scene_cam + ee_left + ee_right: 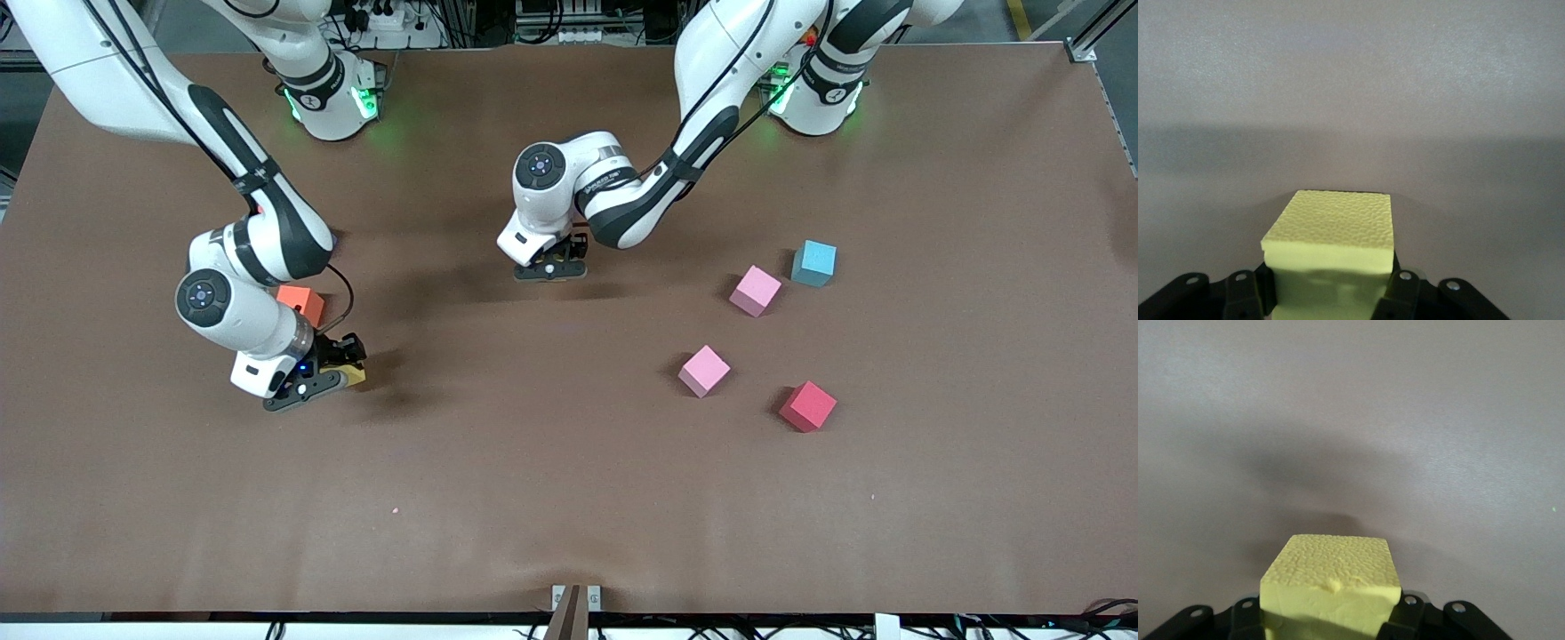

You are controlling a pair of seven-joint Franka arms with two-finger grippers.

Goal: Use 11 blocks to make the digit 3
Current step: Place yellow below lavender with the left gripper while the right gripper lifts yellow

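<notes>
The brown surface (569, 498) is being shared by both arms. A yellow block (1331, 247) is being held in the left tool (551, 267) over the middle; a second yellow block (1331, 583) is being gripped by the right tool (324, 378) beside the orange block (300, 304). Toward the left arm's end, two pink blocks (756, 291) (704, 371), a light blue block (814, 263) and a red block (808, 406) are lying apart.
</notes>
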